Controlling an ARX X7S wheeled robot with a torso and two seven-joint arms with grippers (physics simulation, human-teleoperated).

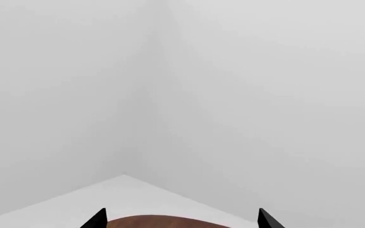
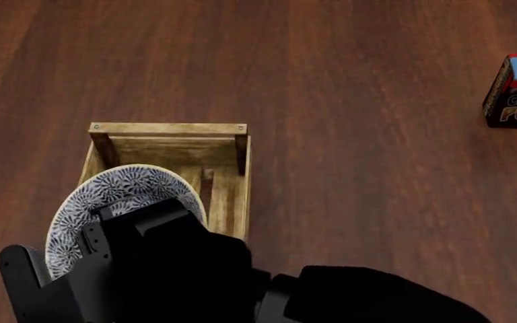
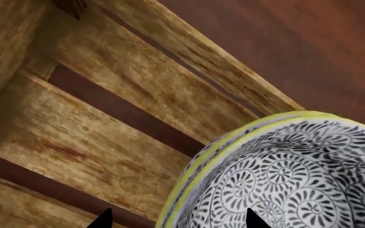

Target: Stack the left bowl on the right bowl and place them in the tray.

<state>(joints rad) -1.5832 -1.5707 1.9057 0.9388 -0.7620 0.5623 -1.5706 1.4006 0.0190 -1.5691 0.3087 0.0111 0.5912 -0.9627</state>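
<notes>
while the black right arm (image 2: 196, 276) fills the near bottom of the head view, it hangs over the tray (image 2: 231, 202) and hides the near half of it. right gripper (image 3: 177, 219) shows only as two dark fingertips (image 3: 101, 219) at the edge of the right wrist view, set apart, one over the crate slats and one over the patterned inside of the bowl, with the bowl's rim between them; looks like it straddles the rim but cannot tell if it is actually clamped on it. bowl (image 2: 119, 195) has a black-and-white swirl pattern and a yellow-cream rim, tilted, sitting in or over the near part of the tray; in the right wrist view a doubled rim line hints at two nested bowls, not sure. tray is a light-wood slatted crate with darker corner posts, far end bare, brown table (image 2: 349, 101) showing through the slat gaps. left gripper (image 1: 182, 219) not seen in the head view; in the left wrist view its two dark tips are wide apart with nothing between them, aimed at pale grey walls, with a curved brown edge just beyond the tips. further out, far right on the table, well apart from the tray, stands a dark chocolate pudding box (image 2: 515, 91), partly cut off.
</notes>
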